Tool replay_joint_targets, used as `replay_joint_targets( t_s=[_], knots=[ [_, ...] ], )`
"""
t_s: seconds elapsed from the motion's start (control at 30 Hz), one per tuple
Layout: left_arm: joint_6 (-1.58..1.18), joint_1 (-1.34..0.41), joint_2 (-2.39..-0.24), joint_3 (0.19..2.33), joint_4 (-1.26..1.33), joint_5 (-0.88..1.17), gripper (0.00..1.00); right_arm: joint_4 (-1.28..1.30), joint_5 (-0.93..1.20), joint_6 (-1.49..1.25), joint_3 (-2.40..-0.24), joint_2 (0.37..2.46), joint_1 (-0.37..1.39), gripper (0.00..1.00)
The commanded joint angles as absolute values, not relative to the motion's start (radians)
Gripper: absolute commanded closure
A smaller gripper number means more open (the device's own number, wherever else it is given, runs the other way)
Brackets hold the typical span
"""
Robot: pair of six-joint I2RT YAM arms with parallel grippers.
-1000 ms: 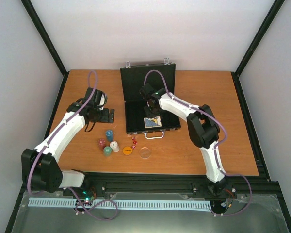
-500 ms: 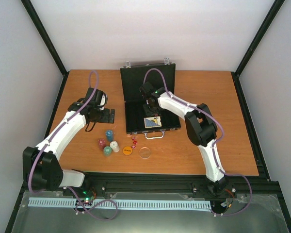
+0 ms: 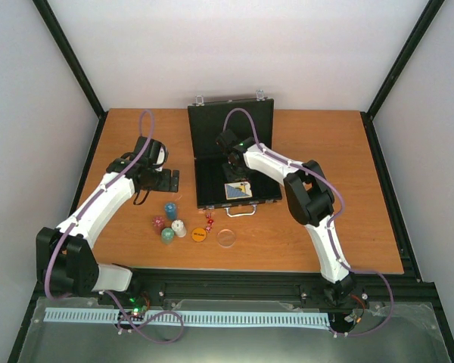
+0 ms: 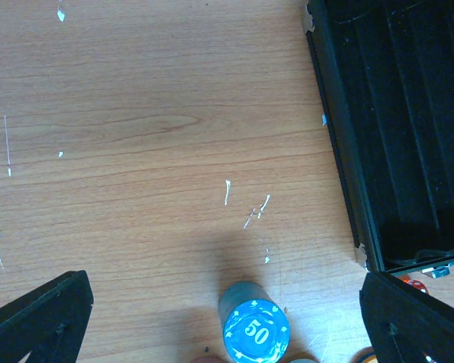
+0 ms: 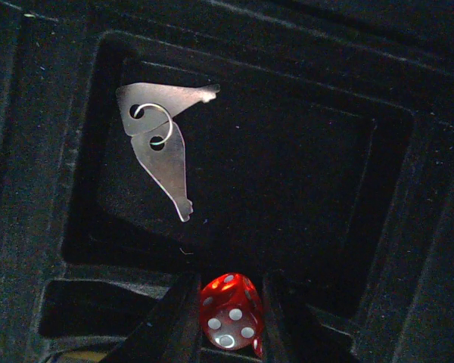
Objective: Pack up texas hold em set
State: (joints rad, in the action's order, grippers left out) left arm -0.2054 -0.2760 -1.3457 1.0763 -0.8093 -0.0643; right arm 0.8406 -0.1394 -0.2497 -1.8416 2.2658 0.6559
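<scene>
The black briefcase lies open at mid-table, with the blue-yellow card deck in its near part. My right gripper reaches down into the case and is shut on a red die, held over a square black compartment. Blue, red, green and white chip stacks stand on the table left of the case. My left gripper hangs open just above them, with nothing between its wide-spread fingers.
Two small metal keys on a ring lie in the compartment below the die. An orange disc, a clear disc and red dice sit in front of the case. The case's left wall runs beside the left gripper.
The right arm's elbow has swung slightly left while its gripper stays in the case. The left arm has not moved.
</scene>
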Motion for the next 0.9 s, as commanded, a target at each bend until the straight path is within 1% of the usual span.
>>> replay_joint_targets(
  t_s=[0.0,0.4,0.5,0.63,0.7,0.83,0.87],
  knots=[
    [-0.218,-0.279,-1.348,1.118,-0.814,-0.074,0.0,0.88,-0.178,-0.262,-1.856,2.309,0.649,0.92],
    [-0.219,-0.28,-1.345,1.117,-0.81,-0.075,0.0,0.895,-0.172,-0.232,-1.845,2.263,0.649,0.88],
    [-0.219,-0.279,-1.345,1.114,-0.81,-0.074,0.0,0.89,-0.153,-0.219,-1.82,2.25,0.65,0.83],
    [-0.219,-0.279,-1.341,1.111,-0.81,-0.073,0.0,0.868,-0.141,-0.218,-1.78,2.219,0.649,0.71],
    [-0.219,-0.279,-1.339,1.108,-0.81,-0.074,0.0,0.86,-0.14,-0.216,-1.766,2.205,0.65,0.68],
    [-0.219,-0.279,-1.341,1.109,-0.807,-0.072,0.0,0.852,-0.137,-0.204,-1.758,2.178,0.65,0.65],
    [-0.219,-0.279,-1.34,1.109,-0.805,-0.072,0.0,0.848,-0.135,-0.199,-1.759,2.172,0.65,0.63]
  ],
)
